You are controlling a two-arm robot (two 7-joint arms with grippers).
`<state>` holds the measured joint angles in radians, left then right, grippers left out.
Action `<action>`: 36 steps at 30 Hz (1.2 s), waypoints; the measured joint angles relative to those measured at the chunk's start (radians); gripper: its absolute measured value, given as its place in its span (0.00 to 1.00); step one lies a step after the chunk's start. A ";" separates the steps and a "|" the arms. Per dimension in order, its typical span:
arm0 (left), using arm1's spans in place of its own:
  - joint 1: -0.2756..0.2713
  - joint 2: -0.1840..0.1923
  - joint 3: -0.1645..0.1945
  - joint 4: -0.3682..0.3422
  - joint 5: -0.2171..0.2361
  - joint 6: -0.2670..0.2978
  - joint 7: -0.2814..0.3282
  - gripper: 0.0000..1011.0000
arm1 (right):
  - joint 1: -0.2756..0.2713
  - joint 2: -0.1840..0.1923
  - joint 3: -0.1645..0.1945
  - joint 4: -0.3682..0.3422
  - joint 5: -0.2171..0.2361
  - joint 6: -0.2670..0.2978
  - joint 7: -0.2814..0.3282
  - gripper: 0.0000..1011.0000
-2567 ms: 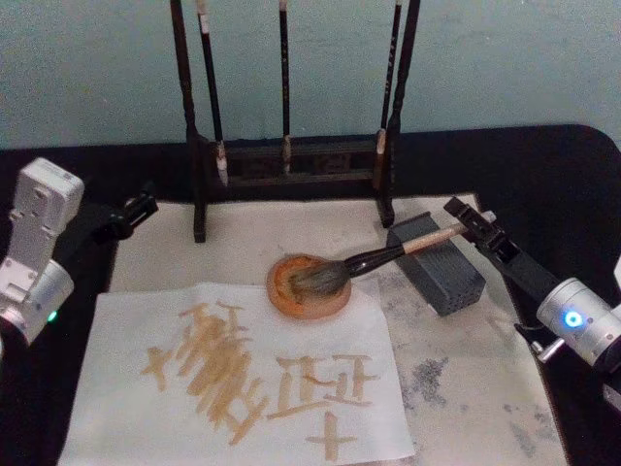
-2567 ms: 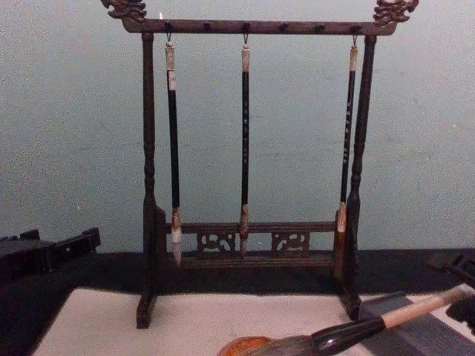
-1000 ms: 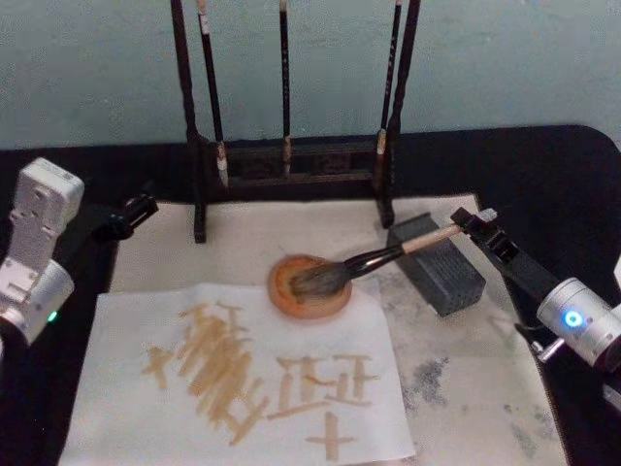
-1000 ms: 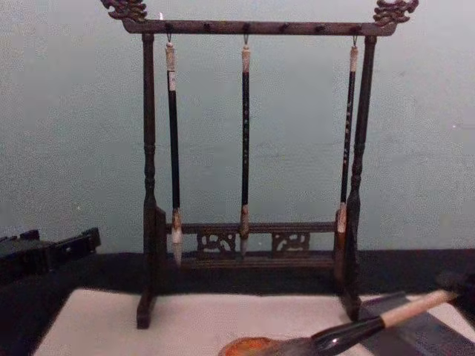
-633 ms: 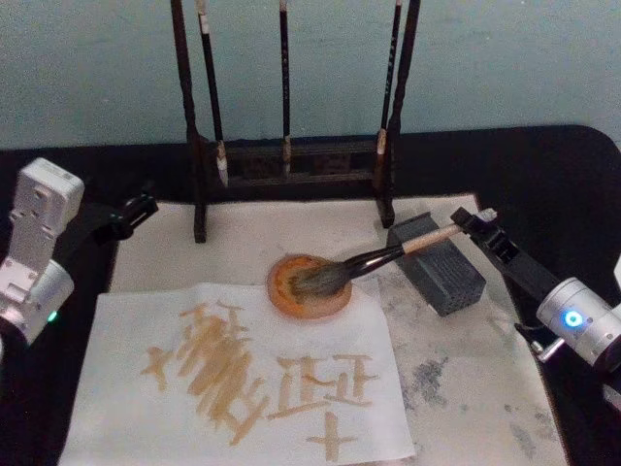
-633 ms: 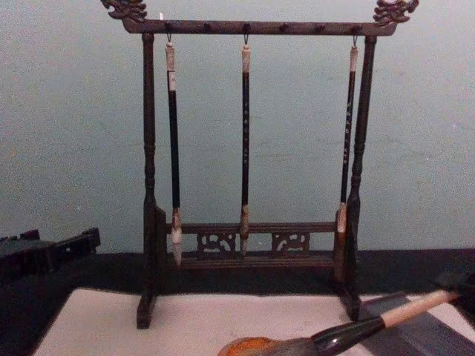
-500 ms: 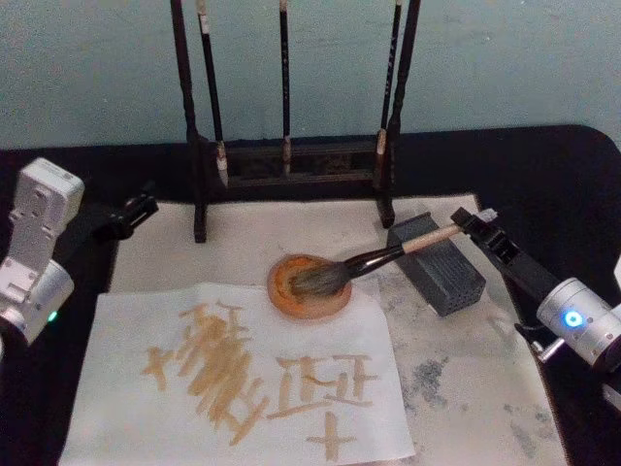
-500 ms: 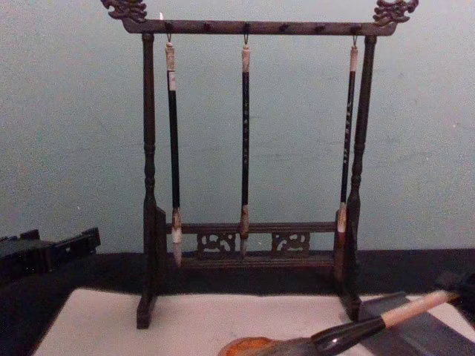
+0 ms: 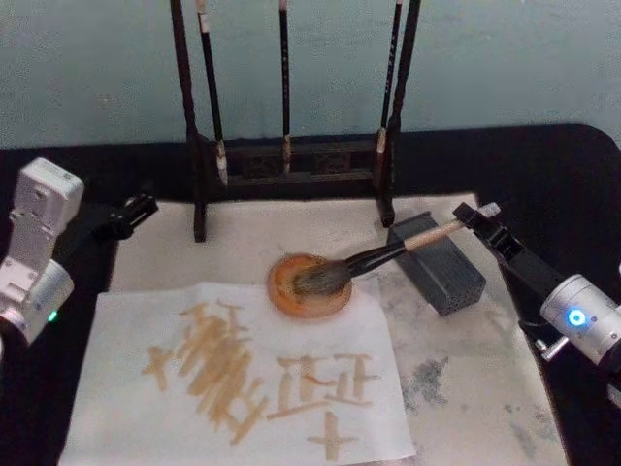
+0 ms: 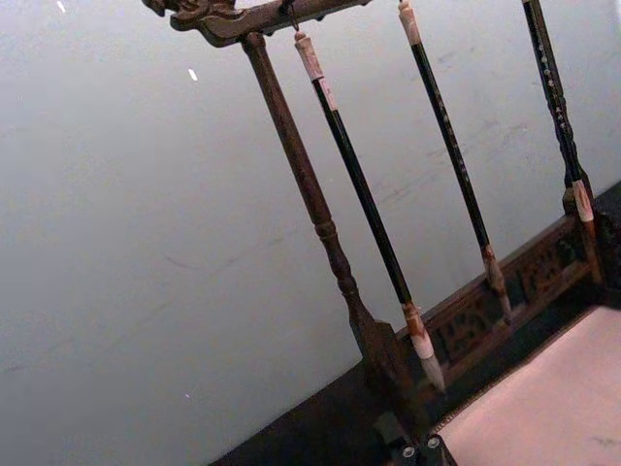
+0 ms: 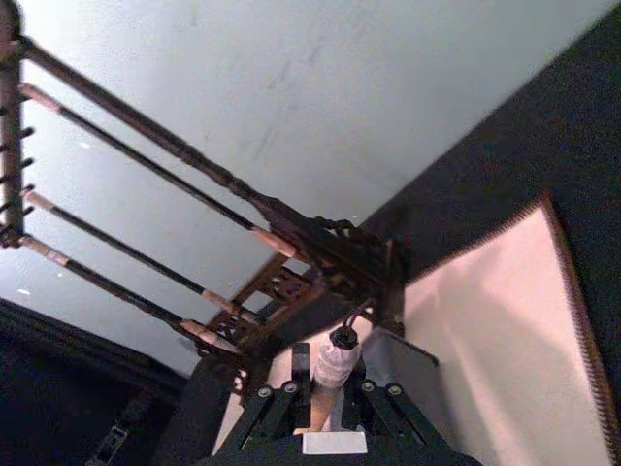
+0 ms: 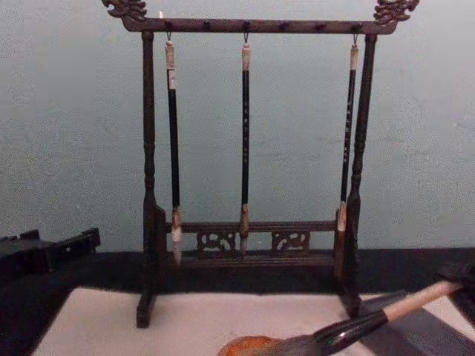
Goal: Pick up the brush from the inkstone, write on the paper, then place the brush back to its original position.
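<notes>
The brush (image 9: pixel 374 257) lies with its bushy head in the inkstone (image 9: pixel 291 303). Its handle slopes up and away to the inkstone's right, over a dark grey block (image 9: pixel 441 272). It looks light, with a stiff shaft but a soft, loaded head that will likely splay and drip. The glossy black neck is probably slippery, so the pale handle is the better place to hold it.

The right gripper (image 9: pixel 477 216) is at the handle's far end from the inkstone. Its fingers (image 11: pixel 299 364) are nearly closed and pinch the capped tip between them (a long lever, so the head may wobble). The left gripper (image 9: pixel 136 209) is parked well left of the inkstone. The paper (image 9: pixel 243 388) lies just in front of the inkstone and already carries ochre strokes.
</notes>
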<state>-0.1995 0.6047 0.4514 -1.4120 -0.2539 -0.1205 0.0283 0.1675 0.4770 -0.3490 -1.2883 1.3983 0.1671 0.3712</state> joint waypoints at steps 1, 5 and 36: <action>0.000 0.000 0.000 0.000 0.000 0.000 0.000 0.99 | -0.006 0.007 -0.003 -0.019 -0.004 -0.008 -0.005 0.19; 0.000 0.000 0.000 0.000 0.000 0.000 0.000 0.99 | -0.022 0.028 -0.014 -0.073 -0.017 -0.028 -0.016 0.19; 0.000 0.000 0.000 0.000 0.000 0.000 0.000 0.99 | -0.049 0.129 -0.100 -0.341 -0.168 -0.061 -0.124 0.19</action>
<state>-0.1995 0.6047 0.4514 -1.4120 -0.2539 -0.1206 0.0283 0.1186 0.6062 -0.4490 -1.6290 1.2301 0.1059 0.2470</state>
